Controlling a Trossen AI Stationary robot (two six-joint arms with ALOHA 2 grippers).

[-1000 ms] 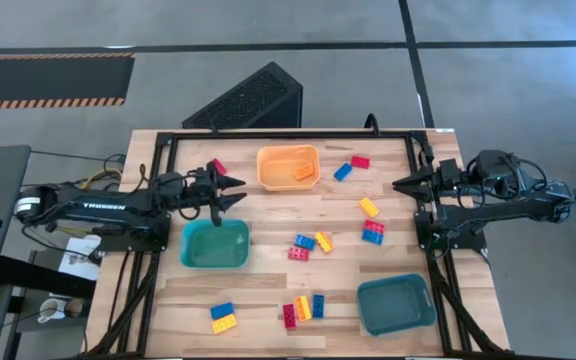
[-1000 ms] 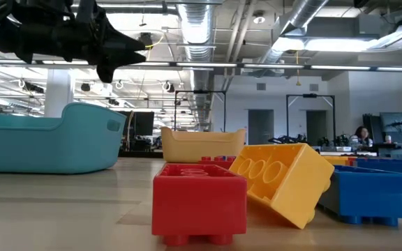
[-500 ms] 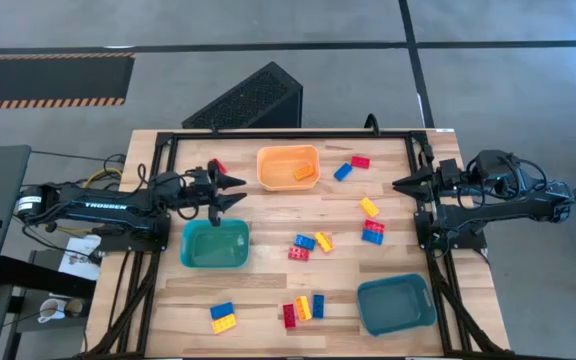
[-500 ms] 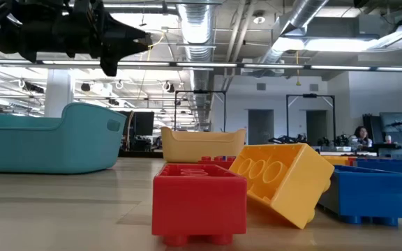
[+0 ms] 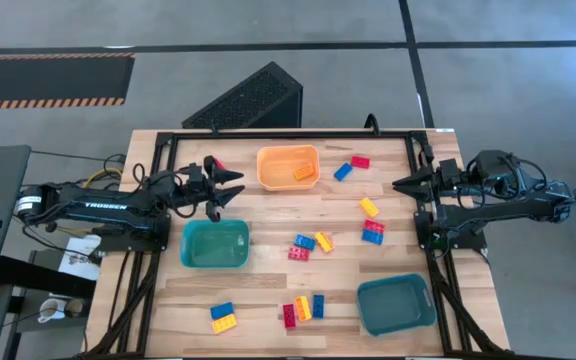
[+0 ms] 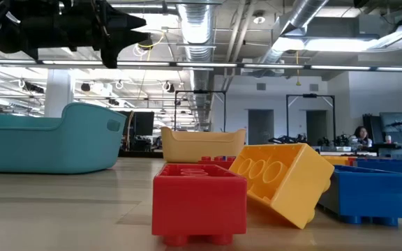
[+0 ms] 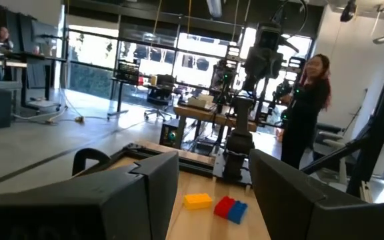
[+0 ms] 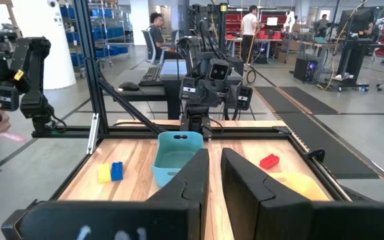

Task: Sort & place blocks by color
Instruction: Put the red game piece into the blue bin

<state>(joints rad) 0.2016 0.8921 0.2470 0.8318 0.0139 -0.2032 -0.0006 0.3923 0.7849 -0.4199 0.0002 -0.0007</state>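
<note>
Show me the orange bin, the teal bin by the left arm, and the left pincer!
orange bin [image 5: 278, 179]: high view, bare floor.
teal bin [image 5: 213, 247]: high view, bare floor.
left pincer [image 5: 236, 185]: high view, between its fingertips.

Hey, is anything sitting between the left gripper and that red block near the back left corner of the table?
Nothing visible does. The left gripper, empty with its fingers apart, hovers above the table near the teal bin, and the red block lies on bare wood just behind it. The orange bin stands off to the side, out of that path.
</note>
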